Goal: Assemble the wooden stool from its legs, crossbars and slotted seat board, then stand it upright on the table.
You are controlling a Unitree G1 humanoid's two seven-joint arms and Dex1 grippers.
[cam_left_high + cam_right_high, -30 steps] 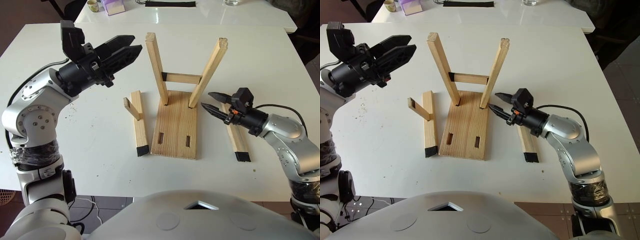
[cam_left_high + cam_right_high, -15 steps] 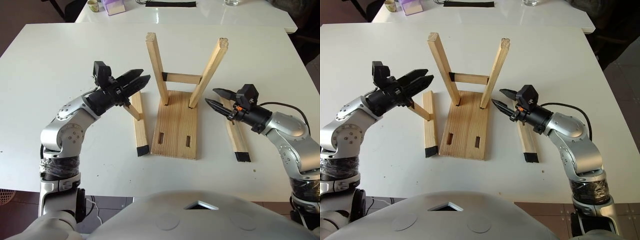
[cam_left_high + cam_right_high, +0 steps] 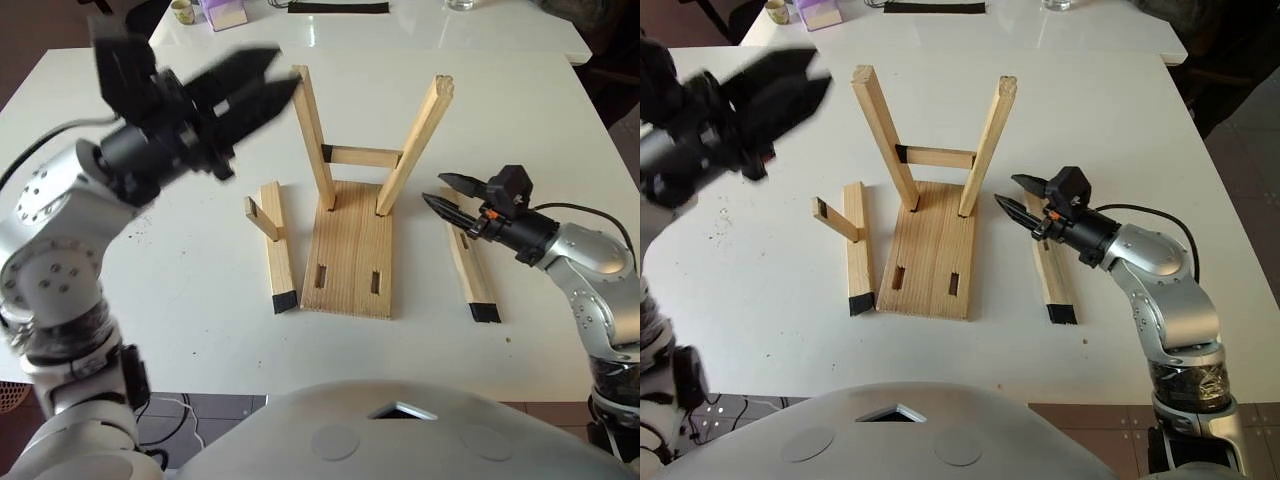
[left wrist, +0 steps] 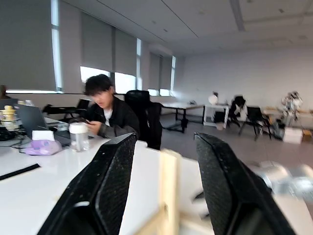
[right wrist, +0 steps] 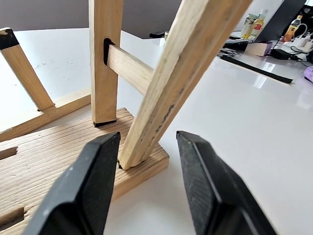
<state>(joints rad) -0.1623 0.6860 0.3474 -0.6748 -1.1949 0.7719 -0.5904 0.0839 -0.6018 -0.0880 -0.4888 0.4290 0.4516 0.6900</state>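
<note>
The slotted seat board (image 3: 350,255) lies flat on the white table (image 3: 150,270). Two legs (image 3: 313,135) (image 3: 415,145) stand in its far slots, joined by a crossbar (image 3: 365,156). A loose leg with a crossbar stub (image 3: 278,245) lies left of the board, and another loose leg (image 3: 470,265) lies right of it. My left gripper (image 3: 283,75) is open, raised beside the top of the left standing leg (image 4: 168,191). My right gripper (image 3: 1008,192) is open, low over the table, pointing at the foot of the right standing leg (image 5: 181,73); its fingers (image 5: 98,181) hold nothing.
A second white table (image 3: 420,30) behind holds a cup (image 3: 185,11), a purple box (image 3: 230,12) and a black strip (image 3: 338,8). Two near slots (image 3: 322,273) in the board are unfilled. Bare tabletop stretches at far left and along the front edge.
My left arm has lifted slightly, beside the top of the left standing leg. The right gripper has eased slightly right, away from the board.
</note>
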